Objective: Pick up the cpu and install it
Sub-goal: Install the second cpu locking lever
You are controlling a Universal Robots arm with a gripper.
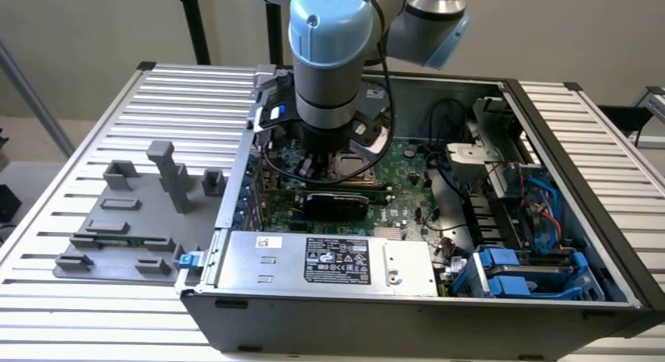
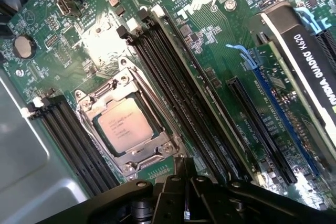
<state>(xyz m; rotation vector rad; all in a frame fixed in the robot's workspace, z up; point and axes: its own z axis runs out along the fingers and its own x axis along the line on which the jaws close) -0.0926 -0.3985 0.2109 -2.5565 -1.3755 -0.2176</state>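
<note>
The cpu [image 2: 125, 126], a silver-grey square with printed text, lies flat inside the metal socket frame [image 2: 86, 100] on the green motherboard [image 2: 220, 40]. My gripper [image 2: 185, 174] hangs just above the board beside the socket. Its black fingers are shut together with nothing between them, and it is apart from the chip. In the exterior view the arm reaches down into the open computer case, and the gripper [image 1: 320, 161] is low over the board next to the socket frame [image 1: 360, 166].
Long black memory slots [image 2: 173, 87] flank the socket. A black graphics card [image 2: 310, 66] lies further along the board. The power supply [image 1: 322, 261], cables and blue drive bays [image 1: 519, 276] crowd the case. A grey fixture plate [image 1: 124, 222] with blocks sits at the exterior view's left.
</note>
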